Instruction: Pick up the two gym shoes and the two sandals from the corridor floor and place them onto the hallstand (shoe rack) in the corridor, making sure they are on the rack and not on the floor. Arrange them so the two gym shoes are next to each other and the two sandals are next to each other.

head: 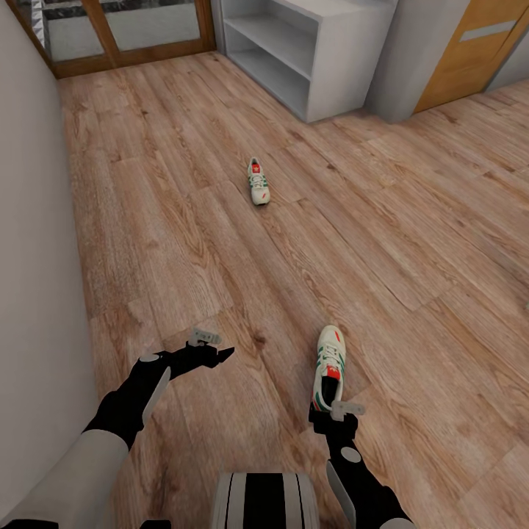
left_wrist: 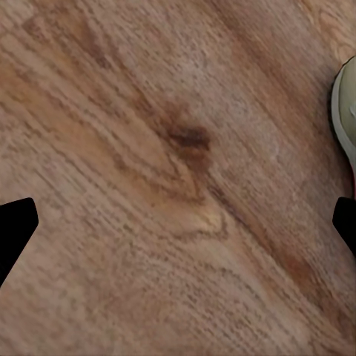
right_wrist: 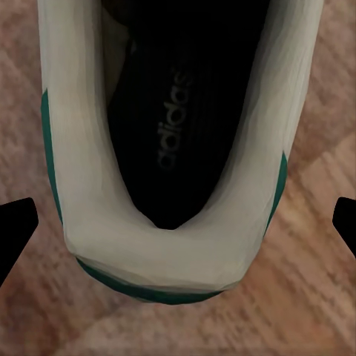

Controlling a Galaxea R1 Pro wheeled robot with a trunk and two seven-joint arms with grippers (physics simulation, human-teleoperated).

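Robot trunk (head: 266, 501): sitting nearest the head camera, striped black and white, at the lower edge of the view.
Corridor floor (head: 184, 242): lying as light brown wood planks with grain and knots, bearing both visible shoes.
Hallstand (head: 353, 66): standing white-grey at the far end, showing 2 open shelf tiers under a broad top, next to the glass door (head: 132, 29).
Wall (head: 29, 242): running along the left side, pale and plain.
Right gripper (head: 332, 420): hovering over the heel of the near gym shoe; fingers (right_wrist: 16, 226) standing apart on either side of the heel opening, not touching it.
Left gripper (head: 220, 354): hanging above bare floor, fingers (left_wrist: 15, 230) spread wide, holding nothing.
Near gym shoe (head: 328, 367): lying on the floor, toe pointing away from the robot; its black inside is facing the right wrist camera (right_wrist: 178, 133).
Far gym shoe (head: 258, 181): lying on the floor between robot and hallstand, well apart from the near 1.
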